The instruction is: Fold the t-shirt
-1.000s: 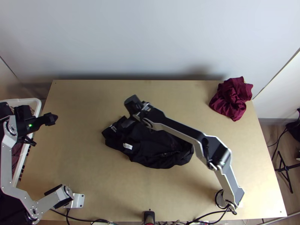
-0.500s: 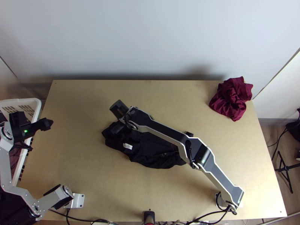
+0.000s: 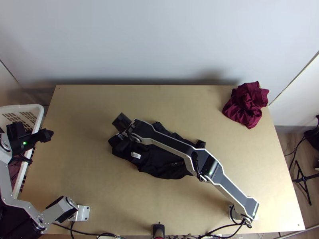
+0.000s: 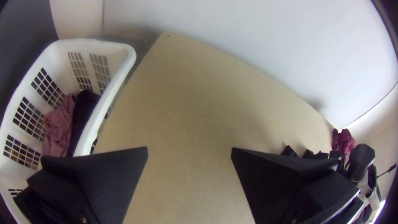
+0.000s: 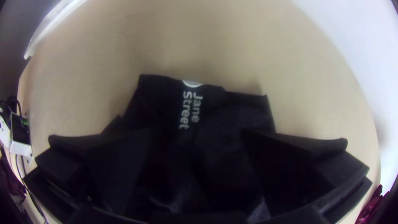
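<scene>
The black t-shirt lies bunched on the middle of the table, partly under the right arm. My right gripper is over the shirt's left end in the top view. In the right wrist view the right gripper stands open above the dark cloth, which has white print. My left gripper is at the table's left edge beside the basket. Seen from its own wrist, the left gripper is open over bare wood, with the shirt farther off.
A bunched dark red cloth lies at the table's back right corner. At the left edge stands a white basket; in the left wrist view, pink and dark cloths lie inside it. The right arm crosses the table diagonally.
The right gripper has moved left and lower in the top view, over the shirt's left end. My left gripper has shifted slightly left and down. The shirt looks much the same.
</scene>
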You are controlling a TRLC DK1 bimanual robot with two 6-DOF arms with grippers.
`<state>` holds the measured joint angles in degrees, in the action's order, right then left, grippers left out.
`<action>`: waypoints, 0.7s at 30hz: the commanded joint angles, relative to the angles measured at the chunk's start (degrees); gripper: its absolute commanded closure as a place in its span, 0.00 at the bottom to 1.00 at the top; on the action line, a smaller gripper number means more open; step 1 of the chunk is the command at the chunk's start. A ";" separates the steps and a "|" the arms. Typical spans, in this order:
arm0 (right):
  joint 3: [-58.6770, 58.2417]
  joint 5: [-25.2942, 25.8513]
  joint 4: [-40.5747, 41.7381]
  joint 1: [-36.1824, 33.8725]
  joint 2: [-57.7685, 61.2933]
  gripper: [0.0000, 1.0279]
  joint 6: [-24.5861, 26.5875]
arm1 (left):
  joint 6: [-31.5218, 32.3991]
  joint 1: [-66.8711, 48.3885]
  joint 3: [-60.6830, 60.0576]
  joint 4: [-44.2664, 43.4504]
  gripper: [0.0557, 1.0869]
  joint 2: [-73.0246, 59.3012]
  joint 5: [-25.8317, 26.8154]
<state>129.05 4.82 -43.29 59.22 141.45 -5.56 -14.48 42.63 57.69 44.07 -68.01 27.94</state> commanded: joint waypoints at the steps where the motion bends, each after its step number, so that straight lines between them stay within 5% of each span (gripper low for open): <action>1: 0.23 -1.92 -3.03 1.16 0.94 0.06 0.20 | -0.99 1.49 -0.30 0.31 0.05 0.24 0.09; 3: 0.23 -1.83 -3.03 1.07 1.11 0.07 0.20 | -1.25 1.58 -0.30 0.22 0.05 0.07 0.09; 5: 0.32 -1.66 -3.03 0.90 1.20 0.19 0.90 | -1.25 1.66 -0.30 0.13 0.05 -0.02 0.09; 7: 0.58 -0.34 -1.89 0.72 1.11 0.45 1.34 | -1.34 1.66 -0.30 0.13 0.05 -0.11 0.09; 9: 0.76 0.63 -0.31 0.54 0.76 0.84 2.84 | -1.25 1.66 -0.30 0.13 0.05 -0.11 0.09; 10: 0.76 1.07 0.57 0.37 0.58 0.92 3.45 | -1.34 1.66 -0.39 0.13 0.05 -0.11 0.09; 21: 1.81 2.04 1.80 -0.77 -3.20 0.92 3.98 | -1.25 1.14 -0.30 -0.04 0.05 -0.11 0.18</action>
<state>130.23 6.20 -42.26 58.92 140.38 -2.26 -15.68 44.12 57.32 44.14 -68.10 28.03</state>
